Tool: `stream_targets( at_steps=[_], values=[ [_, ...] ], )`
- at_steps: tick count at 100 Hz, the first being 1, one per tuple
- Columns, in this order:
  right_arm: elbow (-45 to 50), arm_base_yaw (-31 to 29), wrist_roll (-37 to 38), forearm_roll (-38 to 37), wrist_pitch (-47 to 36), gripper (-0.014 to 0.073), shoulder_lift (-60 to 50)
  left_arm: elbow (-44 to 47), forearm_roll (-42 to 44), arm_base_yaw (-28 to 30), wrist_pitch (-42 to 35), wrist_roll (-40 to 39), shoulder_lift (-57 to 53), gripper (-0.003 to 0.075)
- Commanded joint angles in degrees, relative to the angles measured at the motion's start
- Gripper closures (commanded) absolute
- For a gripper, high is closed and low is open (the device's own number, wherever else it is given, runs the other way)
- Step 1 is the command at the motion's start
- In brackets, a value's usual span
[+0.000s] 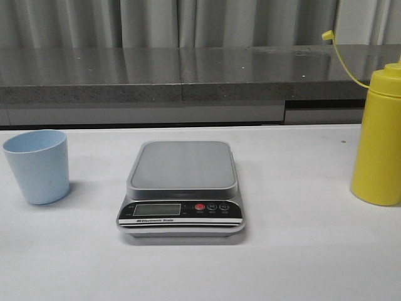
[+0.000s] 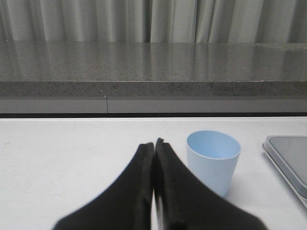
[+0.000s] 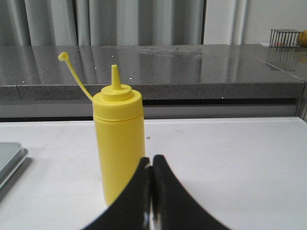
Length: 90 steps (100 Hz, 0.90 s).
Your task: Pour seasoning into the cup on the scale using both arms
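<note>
**Seasoning and cup standing apart from the scale, both grippers closed and empty**

Seasoning bottle (image 1: 378, 141) is standing upright on the white table (image 1: 301, 251), well to the right of the scale (image 1: 182, 187), cone nozzle up and cap strap (image 1: 341, 56) arcing off to its left. We are seeing the cup (image 1: 37, 165) sitting upright well to the left of the scale, mouth up, looking empty inside in the left wrist view. Scale platform is lying bare between them, black panel, LCD and red button (image 1: 199, 207) facing us; LCD reading too small to tell.

Our left gripper (image 2: 154, 144) is pointing straight ahead above the table just beside the cup (image 2: 213, 161), fingers pressed together, gripping nothing, not touching it. Scale edge (image 2: 288, 158) is showing to the right of the cup.

Our right gripper (image 3: 151, 160) is sitting in front of the seasoning (image 3: 118, 143), fingers also pressed together, holding nothing; contact with the bottle we cannot tell. Grey counter (image 1: 188, 75) and curtain (image 1: 188, 22) are running behind the scale.
</note>
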Motion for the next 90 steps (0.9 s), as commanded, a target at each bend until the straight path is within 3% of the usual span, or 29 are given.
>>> stream_targets(
  at_steps=[1, 90],
  values=[
    [-1.0, -0.1, -0.04, -0.39, -4.16, 0.0651, -1.23, 2.24, -0.41, 0.05, -4.8, -0.39, -1.64, 0.0741],
    [-1.0, -0.1, -0.04, -0.39, -4.16, 0.0651, -1.23, -0.08, -1.23, 0.05, -4.3, -0.39, -1.43, 0.0741]
  ],
)
